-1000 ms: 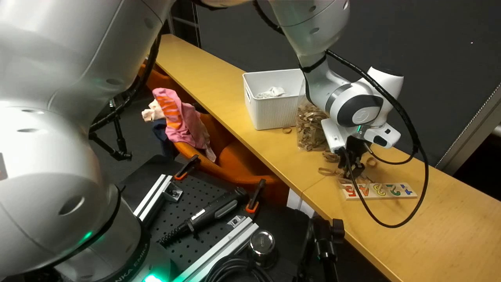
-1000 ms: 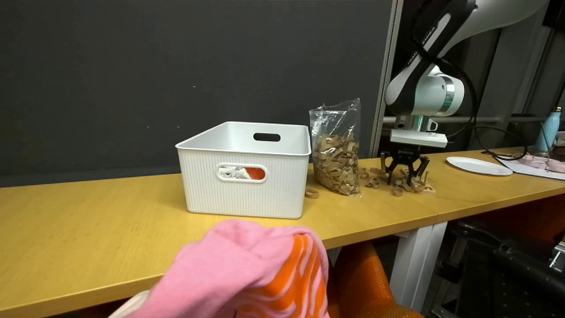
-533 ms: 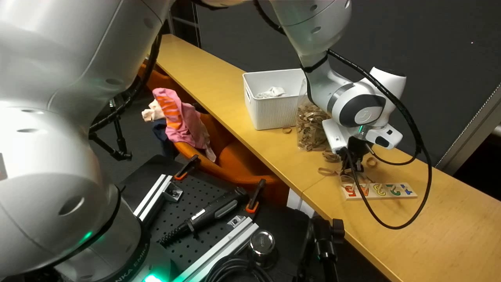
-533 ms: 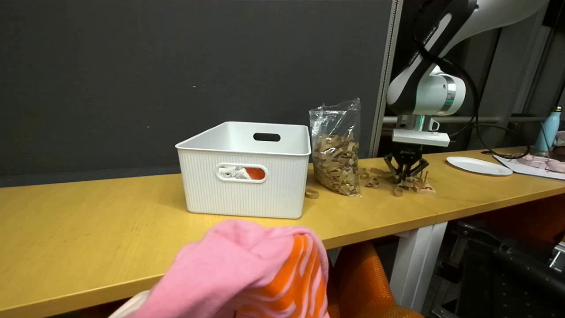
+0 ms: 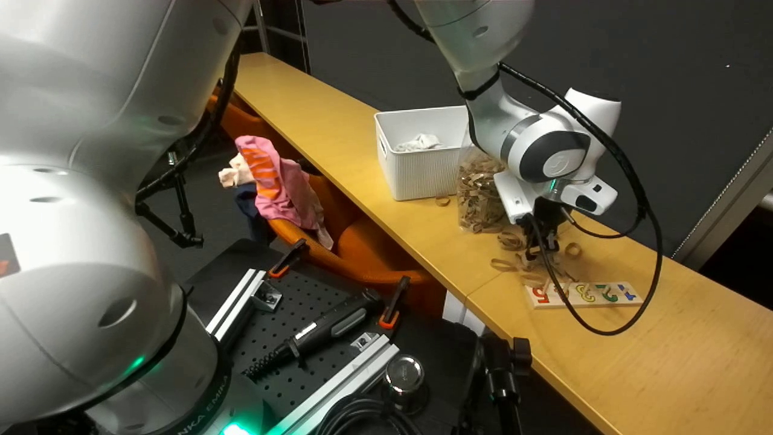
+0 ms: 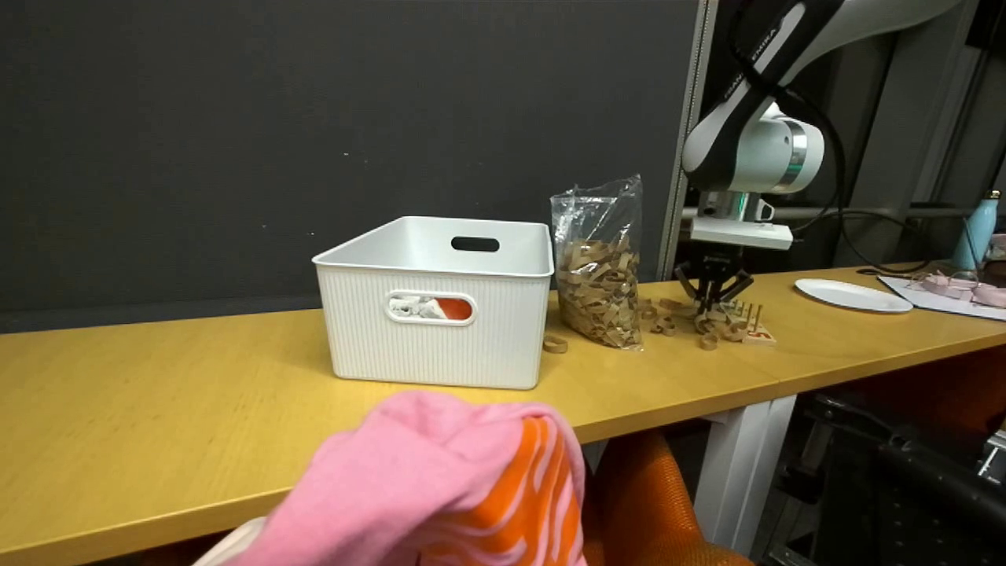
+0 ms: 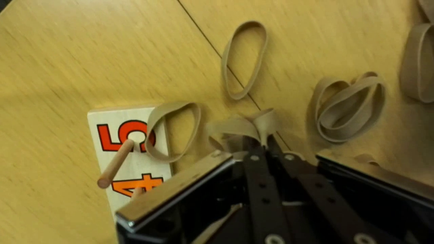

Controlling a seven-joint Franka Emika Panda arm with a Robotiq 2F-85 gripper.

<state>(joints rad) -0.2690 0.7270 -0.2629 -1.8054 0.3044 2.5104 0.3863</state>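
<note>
Gripper point(image 7: 264, 145): closed narrowly on a tan band point(image 7: 266, 122), beside the numbered board point(image 7: 152, 167).
Band: seems caught by just one fold, so could slip free.
Neighbouring loop point(image 7: 234, 126): possibly the same band; if tangled, might drag along.

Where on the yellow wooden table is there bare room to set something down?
In an exterior view, bare wood shows left of the white ribbed plastic box, and between the pale wooden number board with pegs and the round white plate. It's crowded around the black end effector: tan looped rubber bands lie scattered from that board to the clear plastic bag.
</note>
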